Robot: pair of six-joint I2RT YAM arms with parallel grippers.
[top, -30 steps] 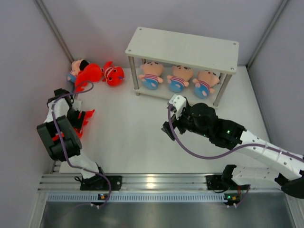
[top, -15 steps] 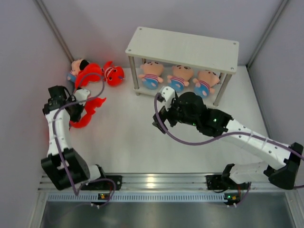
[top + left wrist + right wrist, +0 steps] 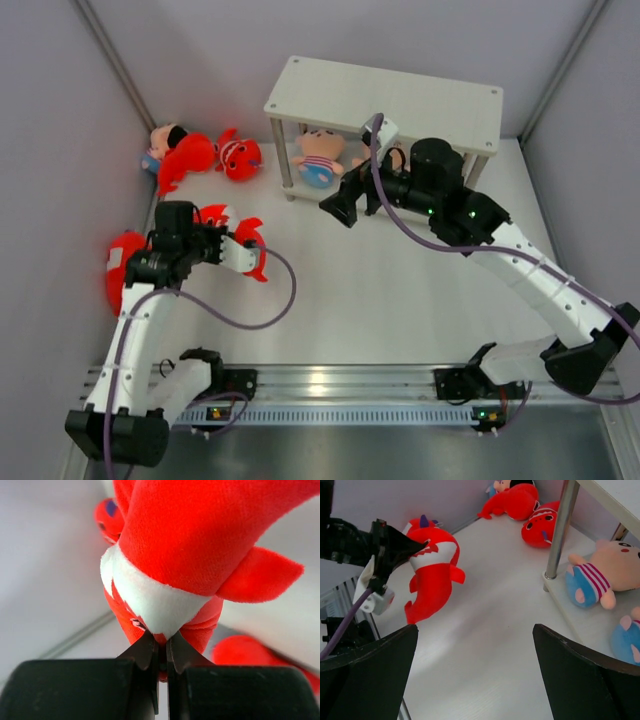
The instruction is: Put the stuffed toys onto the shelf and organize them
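My left gripper [image 3: 228, 246] is shut on a red shark [image 3: 250, 232], pinching it by the head so it hangs off the table left of centre; in the right wrist view the shark [image 3: 432, 575] dangles tail down. Another red shark [image 3: 120, 272] lies by the left wall. Two more sharks [image 3: 188, 155] [image 3: 241, 156] and a doll [image 3: 160, 138] lie at the back left. The off-white shelf [image 3: 385, 98] stands at the back, with a striped doll [image 3: 320, 156] on its lower tier. My right gripper [image 3: 350, 205] hovers open in front of the shelf, holding nothing.
The right arm [image 3: 450, 205] hides much of the shelf's lower tier from above; the right wrist view shows a second doll [image 3: 627, 640] there. A silver shelf leg [image 3: 561, 530] stands near the sharks. Grey walls close in on three sides.
The left gripper closed on the shark and carried it right and up, away from the left wall. The right arm swung back toward the shelf, still open.
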